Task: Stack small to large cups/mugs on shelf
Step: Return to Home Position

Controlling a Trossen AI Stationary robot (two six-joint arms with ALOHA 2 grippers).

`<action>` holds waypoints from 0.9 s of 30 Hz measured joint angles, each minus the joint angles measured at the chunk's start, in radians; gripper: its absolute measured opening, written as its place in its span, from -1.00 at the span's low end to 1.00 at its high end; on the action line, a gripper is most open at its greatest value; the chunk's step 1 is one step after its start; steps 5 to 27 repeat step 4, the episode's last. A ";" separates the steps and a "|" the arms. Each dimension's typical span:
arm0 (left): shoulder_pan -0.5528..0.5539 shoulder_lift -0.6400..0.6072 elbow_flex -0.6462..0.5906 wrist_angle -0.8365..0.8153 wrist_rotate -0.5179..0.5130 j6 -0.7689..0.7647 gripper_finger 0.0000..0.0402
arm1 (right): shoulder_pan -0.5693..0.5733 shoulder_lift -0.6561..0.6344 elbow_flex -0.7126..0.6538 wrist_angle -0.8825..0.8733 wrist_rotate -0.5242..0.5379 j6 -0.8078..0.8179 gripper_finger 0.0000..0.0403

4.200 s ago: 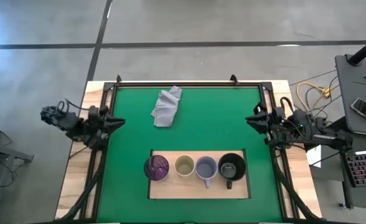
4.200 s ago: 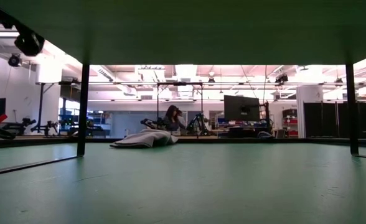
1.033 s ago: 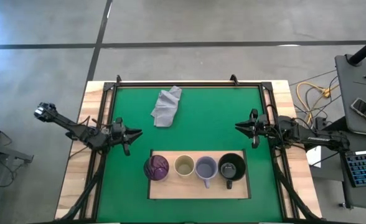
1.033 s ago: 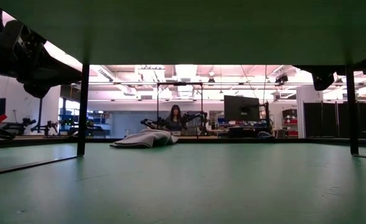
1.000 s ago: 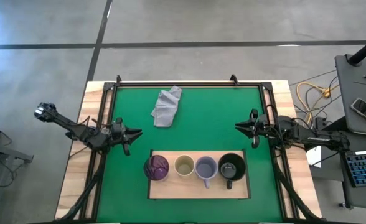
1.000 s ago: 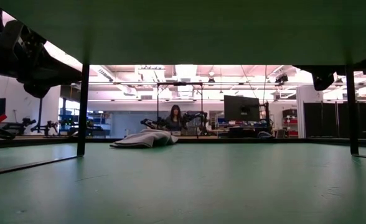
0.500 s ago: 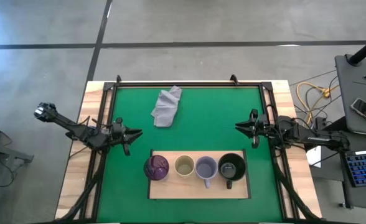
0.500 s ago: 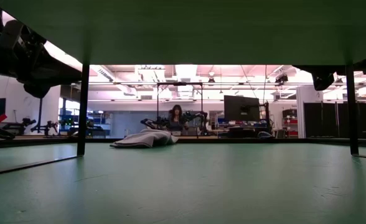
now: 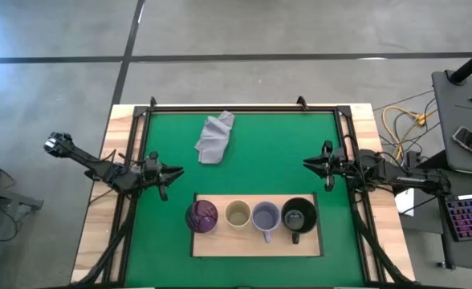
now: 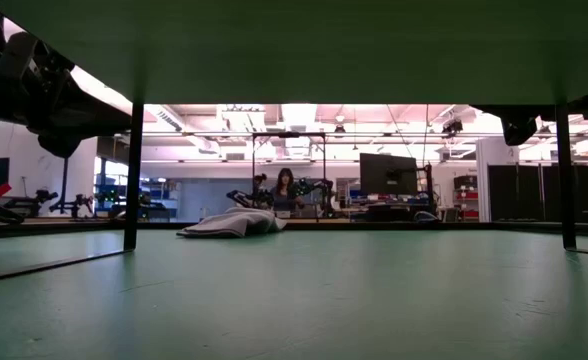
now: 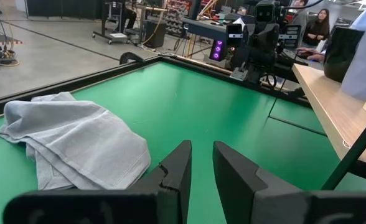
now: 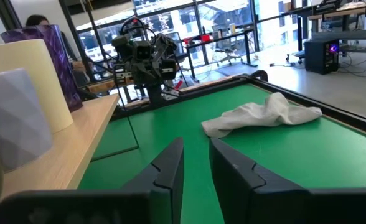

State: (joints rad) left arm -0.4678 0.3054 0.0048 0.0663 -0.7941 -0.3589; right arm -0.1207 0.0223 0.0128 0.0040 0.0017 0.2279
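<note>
In the high view, four vessels stand upright in a row on the light wooden shelf (image 9: 256,243) near the table's near edge. From left to right they are the purple-teal tumbler (image 9: 201,215), the cream cup (image 9: 238,214), the lavender-grey mug (image 9: 266,216) and the black mug (image 9: 299,216). My left gripper (image 9: 178,171) hovers over the green mat left of the shelf, level and pointing right. Its fingers stand almost together (image 11: 201,158). My right gripper (image 9: 307,163) hovers beyond the shelf's right end, pointing left, with only a narrow slit between its fingers (image 12: 197,152). Neither touches anything.
A crumpled light grey cloth (image 9: 213,137) lies on the mat near the far edge. The shelf stands raised on thin dark legs (image 10: 134,170), and its underside (image 10: 294,50) fills the top of the low view. A dark frame rims the mat. A person sits far off in the room.
</note>
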 joint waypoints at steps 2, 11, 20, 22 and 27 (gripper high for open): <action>0.000 0.000 0.000 0.000 0.000 0.000 -0.74 | 0.000 0.000 0.000 0.000 0.000 0.000 -0.64; 0.000 0.000 0.000 0.000 0.000 0.000 -0.74 | 0.000 0.000 0.000 0.000 0.000 0.000 -0.63; 0.000 0.000 0.000 0.000 0.000 0.000 -0.74 | 0.000 0.000 0.000 0.000 0.000 0.000 -0.63; 0.000 0.000 0.000 0.000 0.000 0.000 -0.74 | 0.000 0.000 0.000 0.000 0.000 0.000 -0.63; 0.000 0.000 0.000 0.000 0.000 0.000 -0.74 | 0.000 0.000 0.000 0.000 0.000 0.000 -0.63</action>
